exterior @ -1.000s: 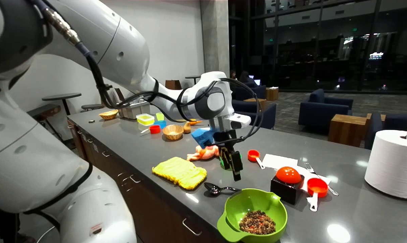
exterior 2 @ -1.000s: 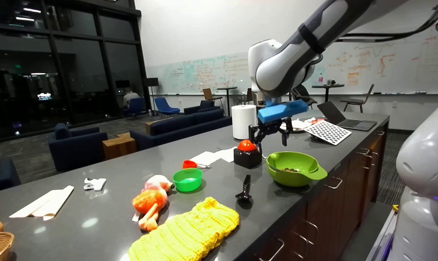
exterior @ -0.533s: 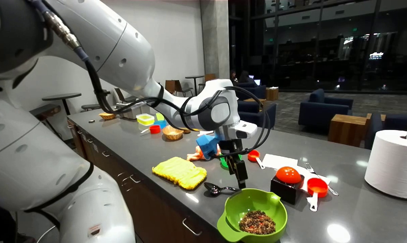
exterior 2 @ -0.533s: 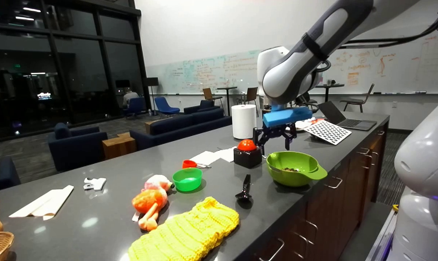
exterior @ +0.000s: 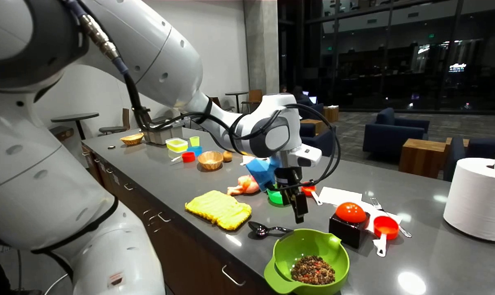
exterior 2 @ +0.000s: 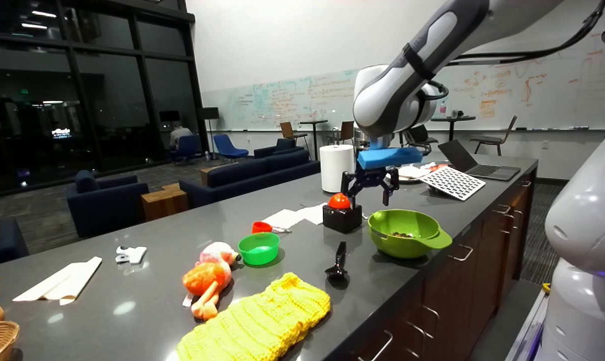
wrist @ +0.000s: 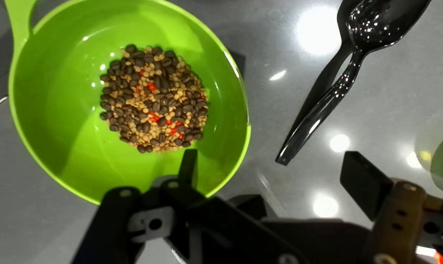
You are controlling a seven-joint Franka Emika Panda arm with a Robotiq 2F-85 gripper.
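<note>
So the arm (exterior: pixel 149 53) has slid over a little and looks to have come down a touch from a second ago, and honestly that's the only change I can spot. I'd call it repositioning and nothing more, since everything on the tabletop (exterior 2: pixel 132 281) seems to be sitting right where it was, with nothing picked up or shoved. The yellow knit cloth (exterior 2: pixel 267 326) lies on the near side in an exterior view, well apart from the action. The green bowl (exterior 2: pixel 402 246) stands upright by the tabletop's right edge there, with a black box with a red dome (exterior 2: pixel 342 219) just beside it to the left and a smaller green bowl (exterior 2: pixel 258 256) farther left. The black spoon (wrist: pixel 327 106) lies near the bowl, not touching it. The fingers (wrist: pixel 364 185) are spread wide apart with nothing in between, hanging above the tabletop; in the wrist view one overlaps the bowl's rim, no contact that I can make out, and the other is off to the right of the spoon handle's tip. Tiniest stuff last: a mix of dark beans and tan bits (wrist: pixel 155 102), a few red ones too, sits in the bottom of the bowl.
</note>
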